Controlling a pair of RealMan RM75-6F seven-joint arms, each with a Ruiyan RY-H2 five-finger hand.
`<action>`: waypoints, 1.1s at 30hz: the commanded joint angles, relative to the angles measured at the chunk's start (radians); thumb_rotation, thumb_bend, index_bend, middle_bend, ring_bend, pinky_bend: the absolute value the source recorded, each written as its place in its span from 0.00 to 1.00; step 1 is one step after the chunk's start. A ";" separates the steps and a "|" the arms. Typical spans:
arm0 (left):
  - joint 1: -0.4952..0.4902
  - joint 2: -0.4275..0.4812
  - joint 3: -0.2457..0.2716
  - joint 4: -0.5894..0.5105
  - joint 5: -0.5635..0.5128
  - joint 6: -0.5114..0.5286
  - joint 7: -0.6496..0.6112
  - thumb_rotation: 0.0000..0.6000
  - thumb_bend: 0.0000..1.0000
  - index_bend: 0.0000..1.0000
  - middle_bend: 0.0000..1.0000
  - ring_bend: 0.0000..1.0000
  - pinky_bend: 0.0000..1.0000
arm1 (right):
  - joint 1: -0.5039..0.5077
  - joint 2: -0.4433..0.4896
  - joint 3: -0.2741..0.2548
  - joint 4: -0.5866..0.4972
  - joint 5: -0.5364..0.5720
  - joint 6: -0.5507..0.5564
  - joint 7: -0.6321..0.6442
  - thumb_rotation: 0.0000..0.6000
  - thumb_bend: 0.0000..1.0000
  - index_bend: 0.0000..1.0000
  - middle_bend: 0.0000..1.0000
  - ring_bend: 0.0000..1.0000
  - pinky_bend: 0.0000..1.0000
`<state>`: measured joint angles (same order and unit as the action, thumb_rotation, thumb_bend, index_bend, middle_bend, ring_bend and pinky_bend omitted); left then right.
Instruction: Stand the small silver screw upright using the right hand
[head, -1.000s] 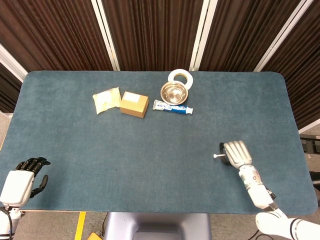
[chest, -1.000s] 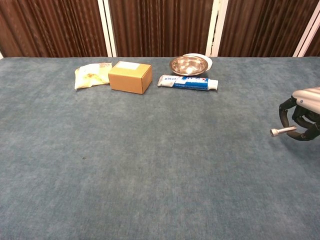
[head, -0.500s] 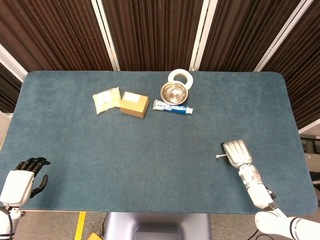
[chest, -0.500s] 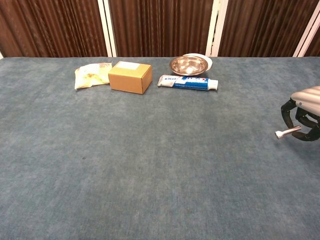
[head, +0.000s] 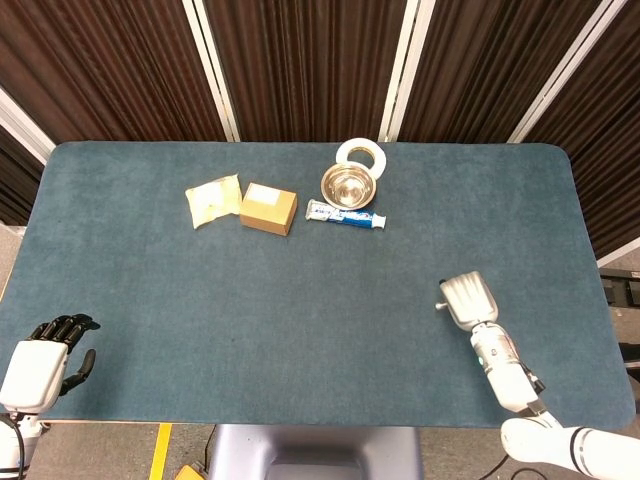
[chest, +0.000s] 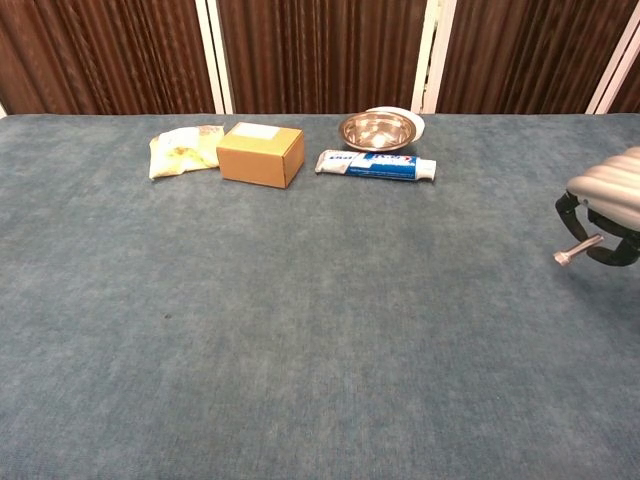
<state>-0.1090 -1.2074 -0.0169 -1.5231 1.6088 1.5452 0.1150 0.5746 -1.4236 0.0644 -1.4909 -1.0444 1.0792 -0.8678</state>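
My right hand (head: 467, 299) (chest: 606, 205) hovers over the right part of the table and holds the small silver screw (chest: 578, 250). The screw juts out to the left of the fingers, tilted with its head end lower and clear of the cloth; in the head view only its tip (head: 440, 305) shows beside the hand. My left hand (head: 45, 355) hovers at the table's near left corner, fingers curled in, holding nothing.
At the back stand a cardboard box (head: 268, 208), a yellowish packet (head: 213, 200), a steel bowl (head: 348, 185) in front of a white tape roll (head: 362, 153), and a toothpaste tube (head: 345, 216). The blue cloth table (head: 300, 320) reaches well past the right hand's near side.
The right hand has risen and rolled slightly, tipping the screw from nearly level to slanted, head end down. The left hand has stayed put.
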 joint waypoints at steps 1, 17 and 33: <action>0.000 0.000 0.000 0.000 0.000 0.000 0.000 1.00 0.45 0.36 0.30 0.28 0.38 | 0.006 -0.026 -0.021 0.045 -0.054 0.041 -0.039 1.00 0.48 0.77 0.95 0.97 0.87; 0.001 0.000 -0.001 0.000 0.000 0.002 -0.001 1.00 0.45 0.36 0.30 0.28 0.38 | -0.007 -0.126 -0.090 0.242 -0.266 0.123 -0.087 1.00 0.48 0.78 0.95 0.97 0.86; 0.002 0.001 -0.003 0.002 -0.003 0.005 -0.009 1.00 0.45 0.35 0.30 0.28 0.38 | -0.021 -0.155 -0.089 0.296 -0.326 0.105 -0.101 1.00 0.48 0.78 0.95 0.96 0.86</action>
<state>-0.1068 -1.2062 -0.0199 -1.5206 1.6060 1.5502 0.1058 0.5536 -1.5781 -0.0250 -1.1956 -1.3701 1.1851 -0.9685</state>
